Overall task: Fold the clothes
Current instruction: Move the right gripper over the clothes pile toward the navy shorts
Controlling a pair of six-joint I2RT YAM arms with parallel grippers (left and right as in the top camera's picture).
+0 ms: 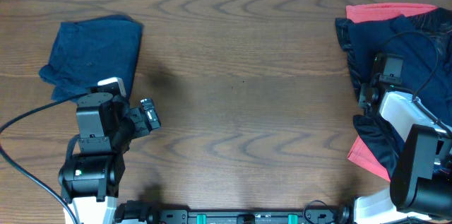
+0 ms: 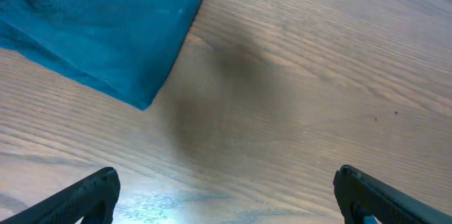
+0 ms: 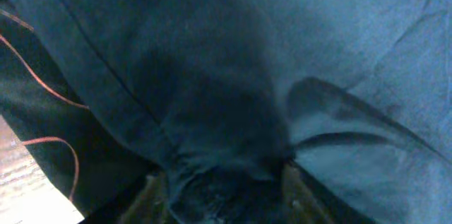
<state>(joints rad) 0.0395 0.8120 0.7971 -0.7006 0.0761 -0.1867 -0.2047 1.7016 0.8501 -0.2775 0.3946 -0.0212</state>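
Observation:
A folded blue garment (image 1: pixel 92 47) lies at the far left of the wooden table; its corner shows in the left wrist view (image 2: pixel 106 26). My left gripper (image 1: pixel 150 114) is open and empty over bare wood to the right of that garment, its fingers (image 2: pixel 226 196) wide apart. At the right edge lies a pile with a navy garment (image 1: pixel 409 40) on top of a red garment (image 1: pixel 385 12). My right gripper (image 1: pixel 371 83) is pressed into the pile. In the right wrist view its fingers (image 3: pixel 224 192) are closing on a bunch of the navy garment (image 3: pixel 212 97).
The wooden table (image 1: pixel 247 97) stretches between the two garments. A black cable (image 1: pixel 28 114) runs from the left arm off the left edge. The red garment (image 1: pixel 367 157) also sticks out under the pile near the right arm's base.

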